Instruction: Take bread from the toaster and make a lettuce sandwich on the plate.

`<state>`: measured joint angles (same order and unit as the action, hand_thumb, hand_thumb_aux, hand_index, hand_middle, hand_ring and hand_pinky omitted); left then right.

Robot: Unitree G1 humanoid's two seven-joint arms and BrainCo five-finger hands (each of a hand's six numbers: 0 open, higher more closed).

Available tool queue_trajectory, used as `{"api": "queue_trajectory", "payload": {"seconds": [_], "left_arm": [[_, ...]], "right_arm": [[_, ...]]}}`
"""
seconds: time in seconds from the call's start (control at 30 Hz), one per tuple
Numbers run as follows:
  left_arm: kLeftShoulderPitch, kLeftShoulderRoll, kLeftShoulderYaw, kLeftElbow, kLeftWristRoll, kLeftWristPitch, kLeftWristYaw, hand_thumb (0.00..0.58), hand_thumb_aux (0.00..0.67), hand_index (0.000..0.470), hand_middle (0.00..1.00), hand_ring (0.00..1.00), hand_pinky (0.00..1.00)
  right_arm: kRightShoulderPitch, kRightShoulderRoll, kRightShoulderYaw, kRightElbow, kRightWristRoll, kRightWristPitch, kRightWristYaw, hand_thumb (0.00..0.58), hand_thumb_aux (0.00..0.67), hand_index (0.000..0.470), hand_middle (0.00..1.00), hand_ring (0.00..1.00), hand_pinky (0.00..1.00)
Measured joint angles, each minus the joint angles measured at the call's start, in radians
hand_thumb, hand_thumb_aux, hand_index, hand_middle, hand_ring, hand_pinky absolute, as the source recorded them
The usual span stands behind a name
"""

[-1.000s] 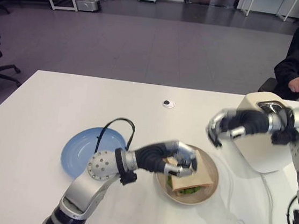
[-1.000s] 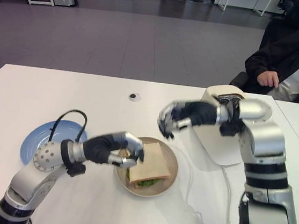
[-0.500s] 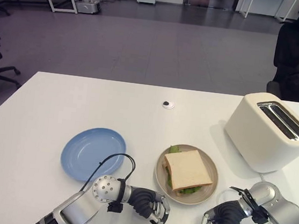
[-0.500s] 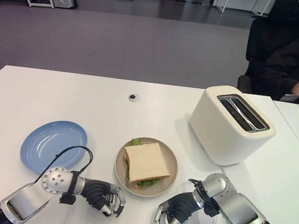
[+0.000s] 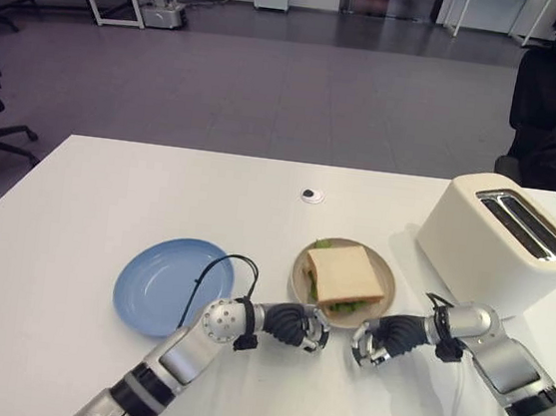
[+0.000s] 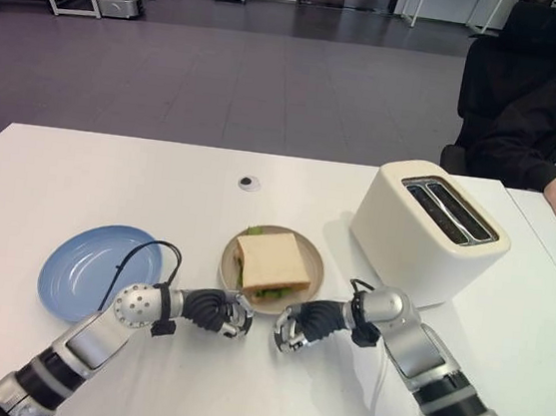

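A sandwich [image 5: 346,275] of white bread with green lettuce showing at its edges lies on a beige plate [image 5: 388,281] in the middle of the table. The cream toaster [image 5: 500,245] stands to the right, and its two slots look empty. My left hand [image 5: 297,327] rests on the table at the plate's near left edge with its fingers curled and nothing in them. At the near right edge lies my right hand [image 5: 375,343], also curled and holding nothing. Whether either hand touches the rim I cannot tell.
A blue plate [image 5: 171,284] with nothing on it lies left of the sandwich, close beside my left forearm. A small black disc [image 5: 311,193] is set in the table farther back. The toaster's white cable [image 5: 461,382] runs along the table at the right.
Both hands came down from above the plate and toaster to the table's front, then moved up to the beige plate's near edge. The plate with the sandwich now lies farther from me.
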<state>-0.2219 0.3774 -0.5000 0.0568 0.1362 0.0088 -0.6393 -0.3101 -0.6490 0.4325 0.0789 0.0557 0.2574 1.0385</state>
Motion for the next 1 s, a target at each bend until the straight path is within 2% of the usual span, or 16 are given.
{"api": "queue_trajectory", "payload": {"seconds": [0.13,0.33,0.47,0.57,0.6,0.63,0.67,0.7,0.73,0.8,0.87,0.93,1.0], "left_arm": [[-0.147,-0.096,0.047,0.298,-0.013,-0.129,0.042,0.580,0.670,0.470,1.00,1.00,1.00],[-0.342,-0.171,0.141,0.741,-0.012,-0.333,0.148,0.580,0.670,0.470,1.00,1.00,1.00],[-0.365,-0.187,0.171,0.823,-0.023,-0.403,0.138,0.580,0.670,0.470,1.00,1.00,1.00],[-0.307,-0.183,0.190,0.720,-0.074,-0.385,0.036,0.580,0.670,0.470,1.00,1.00,1.00],[-0.263,-0.174,0.189,0.626,-0.100,-0.349,-0.005,0.580,0.670,0.470,0.91,0.91,0.91],[-0.219,-0.163,0.190,0.521,-0.137,-0.300,-0.043,0.580,0.670,0.470,0.68,0.68,0.68],[-0.178,-0.157,0.195,0.410,-0.182,-0.250,-0.069,0.580,0.670,0.470,0.44,0.44,0.44],[-0.142,-0.155,0.204,0.289,-0.234,-0.204,-0.079,0.538,0.489,0.343,0.00,0.00,0.00],[-0.110,-0.162,0.229,0.164,-0.298,-0.157,-0.067,0.000,0.000,0.000,0.00,0.00,0.00],[-0.066,-0.192,0.306,-0.054,-0.398,-0.085,0.028,0.000,0.000,0.000,0.00,0.00,0.00],[-0.031,-0.255,0.410,-0.250,-0.392,-0.034,0.234,0.000,0.000,0.000,0.00,0.00,0.00],[0.000,-0.259,0.426,-0.302,-0.291,-0.032,0.336,0.000,0.000,0.000,0.00,0.00,0.00],[0.074,-0.271,0.433,-0.371,-0.142,-0.029,0.473,0.000,0.000,0.000,0.00,0.00,0.00]], "right_arm": [[-0.096,0.104,-0.008,0.165,-0.037,-0.027,-0.110,0.580,0.670,0.470,1.00,1.00,1.00],[-0.241,0.258,-0.031,0.428,-0.076,-0.087,-0.255,0.580,0.670,0.470,1.00,1.00,1.00],[-0.258,0.279,-0.052,0.473,-0.073,-0.095,-0.248,0.580,0.670,0.470,1.00,1.00,1.00],[-0.217,0.231,-0.066,0.373,-0.039,-0.069,-0.133,0.580,0.670,0.470,1.00,1.00,1.00],[-0.187,0.203,-0.069,0.310,-0.012,-0.040,-0.072,0.564,0.557,0.391,1.00,1.00,1.00],[-0.154,0.182,-0.078,0.240,0.028,0.000,-0.020,0.472,0.381,0.267,0.89,0.89,0.89],[-0.120,0.163,-0.093,0.164,0.079,0.048,0.024,0.307,0.210,0.147,0.75,0.75,0.75],[-0.100,0.158,-0.125,0.087,0.144,0.095,0.047,0.000,0.000,0.000,0.38,0.38,0.38],[-0.097,0.162,-0.171,0.014,0.203,0.144,0.038,0.000,0.000,0.000,0.00,0.00,0.00],[-0.098,0.209,-0.286,-0.108,0.271,0.205,-0.086,0.000,0.000,0.000,0.00,0.00,0.00],[-0.098,0.340,-0.397,-0.235,0.295,0.228,-0.338,0.000,0.000,0.000,0.00,0.00,0.00],[-0.080,0.415,-0.404,-0.297,0.233,0.157,-0.489,0.000,0.000,0.000,0.00,0.00,0.00],[0.027,0.508,-0.367,-0.397,0.093,-0.022,-0.677,0.000,0.000,0.000,0.00,0.00,0.00]]}}
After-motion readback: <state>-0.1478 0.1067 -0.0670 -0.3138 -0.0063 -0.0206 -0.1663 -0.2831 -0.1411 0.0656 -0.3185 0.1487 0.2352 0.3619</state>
